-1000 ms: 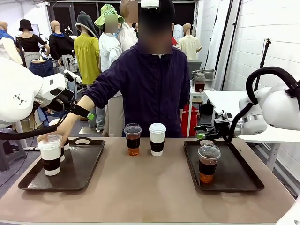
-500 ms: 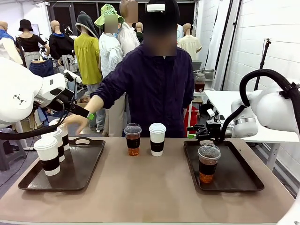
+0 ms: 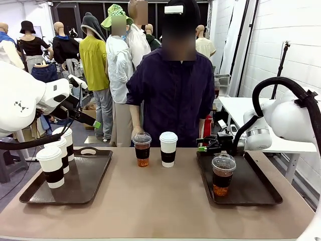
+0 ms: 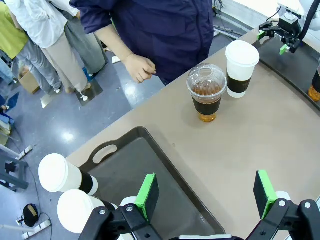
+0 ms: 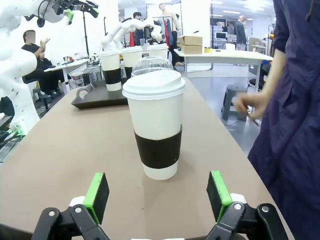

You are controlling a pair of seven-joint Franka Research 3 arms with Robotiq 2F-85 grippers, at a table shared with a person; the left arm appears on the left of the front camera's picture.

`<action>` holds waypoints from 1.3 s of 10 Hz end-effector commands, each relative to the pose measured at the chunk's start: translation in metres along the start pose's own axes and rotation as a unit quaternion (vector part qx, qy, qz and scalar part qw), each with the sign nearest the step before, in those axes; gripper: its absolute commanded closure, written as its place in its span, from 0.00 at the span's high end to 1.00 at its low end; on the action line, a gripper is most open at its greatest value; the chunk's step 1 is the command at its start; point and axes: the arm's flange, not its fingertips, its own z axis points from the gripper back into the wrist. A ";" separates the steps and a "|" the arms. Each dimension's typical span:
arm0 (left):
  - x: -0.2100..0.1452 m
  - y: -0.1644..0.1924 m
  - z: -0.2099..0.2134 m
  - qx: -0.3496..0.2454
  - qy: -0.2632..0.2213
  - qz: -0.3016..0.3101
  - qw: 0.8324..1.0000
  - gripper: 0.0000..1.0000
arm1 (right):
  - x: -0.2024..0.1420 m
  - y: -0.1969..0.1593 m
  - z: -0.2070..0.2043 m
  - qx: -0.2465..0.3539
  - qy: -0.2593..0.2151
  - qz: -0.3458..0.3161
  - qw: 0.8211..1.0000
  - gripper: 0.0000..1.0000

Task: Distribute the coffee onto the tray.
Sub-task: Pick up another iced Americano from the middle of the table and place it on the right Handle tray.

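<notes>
Right gripper (image 5: 157,192): jaws wide apart, empty. Tall white paper cup with white lid and dark brown sleeve (image 5: 156,127) dead ahead, frame centre, not touched. Left gripper (image 4: 206,194): jaws wide, empty, bottom of frame over dark rectangular tray (image 4: 125,170). Front view: clear dome-lidded plastic cup of brown drink (image 3: 142,149) just beside white cup, centre. Three more sleeved white cups (image 3: 52,166) on tray, lower left. Second clear cup (image 3: 222,174) on second dark tray (image 3: 256,188), lower right.
</notes>
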 end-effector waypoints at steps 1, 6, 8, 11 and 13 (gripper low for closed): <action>-0.001 0.001 0.001 -0.002 -0.001 0.002 1.000 1.00 | 0.002 -0.007 -0.003 0.003 0.002 0.006 1.000 1.00; -0.001 0.001 0.001 -0.002 -0.001 0.002 1.000 1.00 | 0.000 0.000 0.000 0.000 0.000 0.000 1.000 1.00; -0.001 0.001 0.001 -0.002 -0.001 0.002 1.000 1.00 | 0.000 0.000 0.000 0.000 0.000 0.000 1.000 1.00; -0.001 0.001 0.001 -0.002 -0.001 0.002 1.000 1.00 | 0.000 0.000 0.000 0.000 0.000 0.000 1.000 1.00; -0.001 0.001 0.001 -0.002 -0.001 0.002 1.000 1.00 | 0.000 0.000 0.000 0.000 0.000 0.000 1.000 1.00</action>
